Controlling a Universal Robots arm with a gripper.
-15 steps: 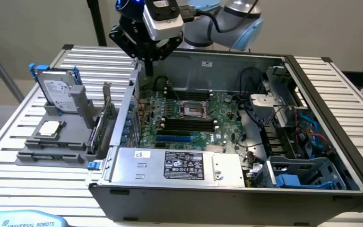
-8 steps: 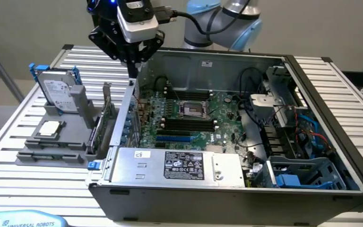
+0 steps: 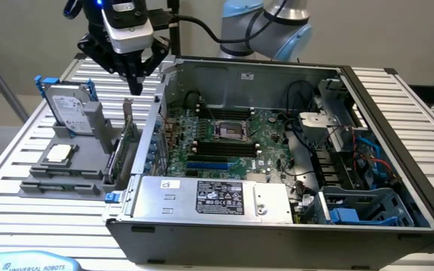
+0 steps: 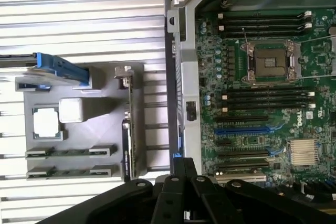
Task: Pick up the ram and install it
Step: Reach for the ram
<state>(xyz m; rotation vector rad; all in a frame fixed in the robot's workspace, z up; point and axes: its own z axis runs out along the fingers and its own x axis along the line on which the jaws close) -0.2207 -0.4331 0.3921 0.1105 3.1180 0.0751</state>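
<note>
the step in hand is the reach for the pick, with nothing lifted yet. nearest in the exterior view, the ram (image 4: 68,152) stands on its long edge in a groove at the near end of the grey holder (image 4: 102,129), which sits on the slatted surface (image 3: 21,220) just beside the open case (image 3: 262,65); a second groove runs alongside it, and i cannot tell whether both are filled. behind the ram sit the cpu (image 3: 60,153) and the upright drive (image 3: 70,107), with the card (image 3: 126,141) standing on edge along the holder's case side. farther back, the gripper (image 3: 135,84) hangs above the holder's far end near the card's top, well apart from the ram, its jaws together and empty. inside the case, the black slots (image 3: 225,148) by the socket (image 3: 230,131) look bare. as i judge it, a pick calls for the jaws to part, line up across the thin stick and come down clear of the card.
</note>
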